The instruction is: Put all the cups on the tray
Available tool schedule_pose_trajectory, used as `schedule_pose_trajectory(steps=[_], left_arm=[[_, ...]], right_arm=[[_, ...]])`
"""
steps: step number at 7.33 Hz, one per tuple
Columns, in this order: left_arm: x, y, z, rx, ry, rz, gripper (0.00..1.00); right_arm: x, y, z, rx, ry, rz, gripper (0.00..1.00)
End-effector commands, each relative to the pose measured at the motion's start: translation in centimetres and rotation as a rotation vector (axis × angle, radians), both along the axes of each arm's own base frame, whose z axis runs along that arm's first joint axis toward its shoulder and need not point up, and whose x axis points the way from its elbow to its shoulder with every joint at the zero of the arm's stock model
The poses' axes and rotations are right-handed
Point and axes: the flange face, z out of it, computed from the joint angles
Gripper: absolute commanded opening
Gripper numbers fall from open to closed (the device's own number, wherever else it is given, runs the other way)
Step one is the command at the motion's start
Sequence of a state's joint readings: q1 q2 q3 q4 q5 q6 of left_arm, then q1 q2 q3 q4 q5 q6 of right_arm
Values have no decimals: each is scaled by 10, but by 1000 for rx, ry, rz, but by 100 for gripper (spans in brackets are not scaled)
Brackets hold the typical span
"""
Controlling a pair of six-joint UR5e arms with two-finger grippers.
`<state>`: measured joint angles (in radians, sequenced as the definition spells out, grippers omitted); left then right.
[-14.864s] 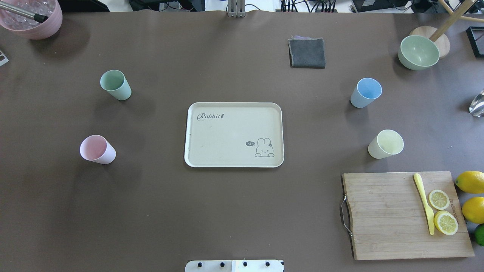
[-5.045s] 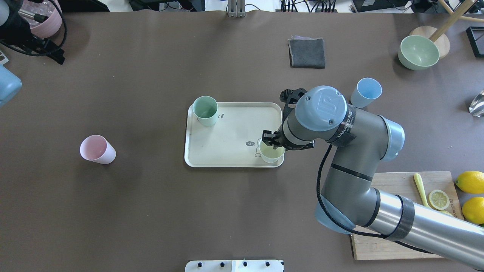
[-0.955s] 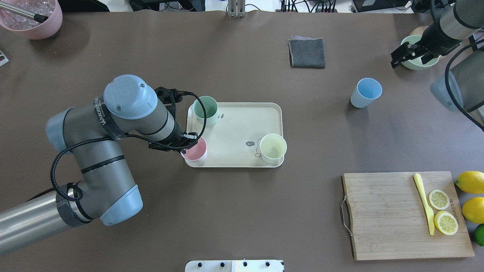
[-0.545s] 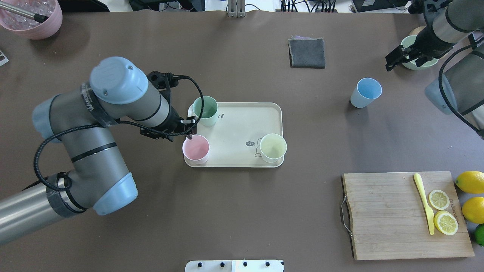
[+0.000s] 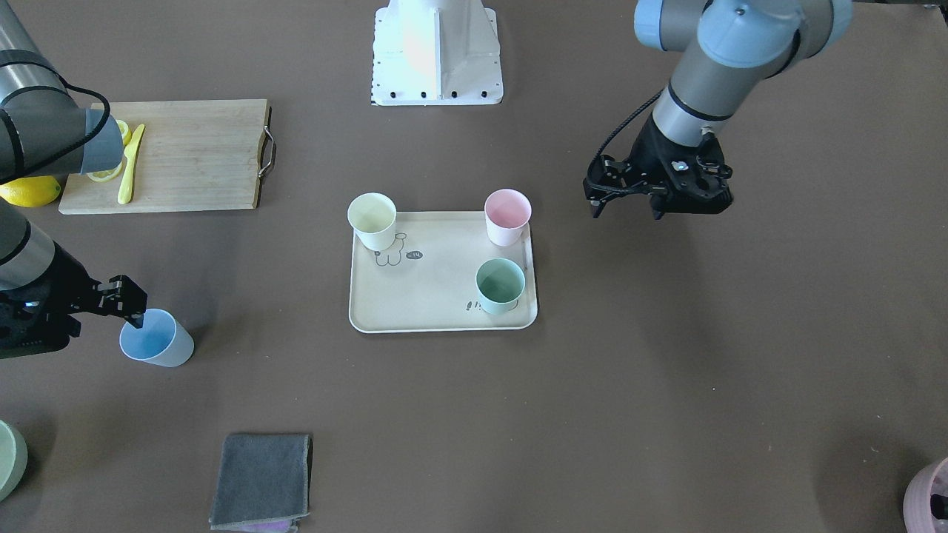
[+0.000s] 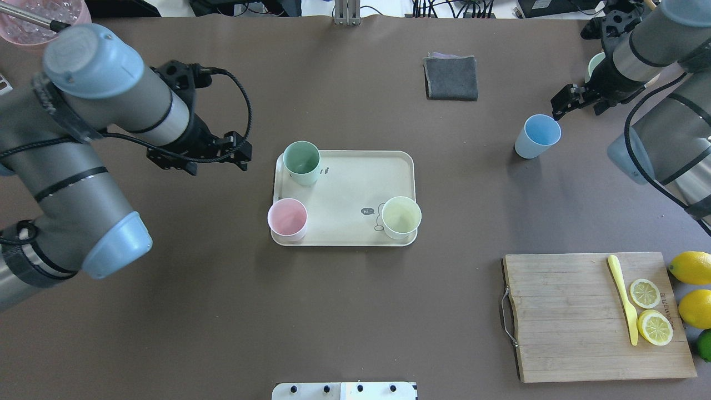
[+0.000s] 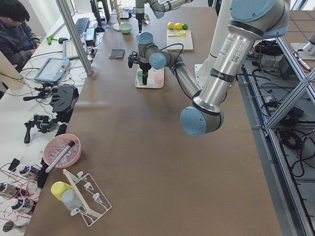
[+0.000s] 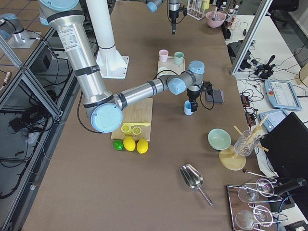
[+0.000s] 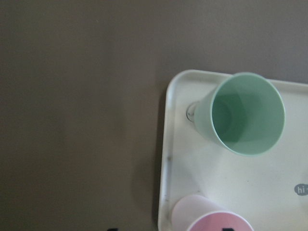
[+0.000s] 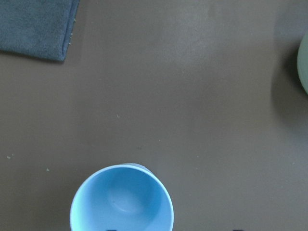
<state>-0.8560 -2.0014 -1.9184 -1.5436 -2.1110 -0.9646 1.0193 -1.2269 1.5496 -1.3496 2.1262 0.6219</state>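
The brown tabletop (image 6: 355, 311) carries everything, and the cream tray (image 6: 344, 183) lies flat at its middle, well away from every edge. My left hand (image 6: 218, 165) hangs above bare tabletop just off the tray's left rim, fingers apart and holding nothing. My right hand (image 6: 576, 110) hovers toward the far right corner, fingers also apart and empty, right over the one cup not yet on the tray.

Three cups stand upright on the tray: the mint green cup (image 6: 301, 162) in its far left corner, the pink cup (image 6: 287, 219) in its near left corner, and the yellow cup (image 6: 401, 217) in its near right corner. The blue cup (image 6: 537, 136) stands upright on the tabletop between the tray and the right edge, nearer the far edge, well apart from the tray.

I judge this blue cup light, empty and stiff-walled, with a matte skin that should not slide much. It tapers toward a narrow base, so I expect it to tip easily if nudged, and a squeeze low on the wall could push it out. I would take it at the rim, one finger inside and one outside.
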Motion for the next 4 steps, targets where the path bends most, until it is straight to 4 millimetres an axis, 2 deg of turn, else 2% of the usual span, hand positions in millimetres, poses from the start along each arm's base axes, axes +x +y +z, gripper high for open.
schedule_pose_trajectory(steps=[1,2,3,4], left_arm=[[-27,-11,22,34,-34,15,98],[-26,-11,23,35,-36,13,98],[-26,-11,24,35,-39,13,98],[-26,-11,25,34,-41,12,98]], right_arm=[[-29,3,49,7,-28,28,58],[-32,3,51,-1,-37,41,35],[-33,3,43,3,-47,47,0],[-34,0,34,13,-57,47,0]])
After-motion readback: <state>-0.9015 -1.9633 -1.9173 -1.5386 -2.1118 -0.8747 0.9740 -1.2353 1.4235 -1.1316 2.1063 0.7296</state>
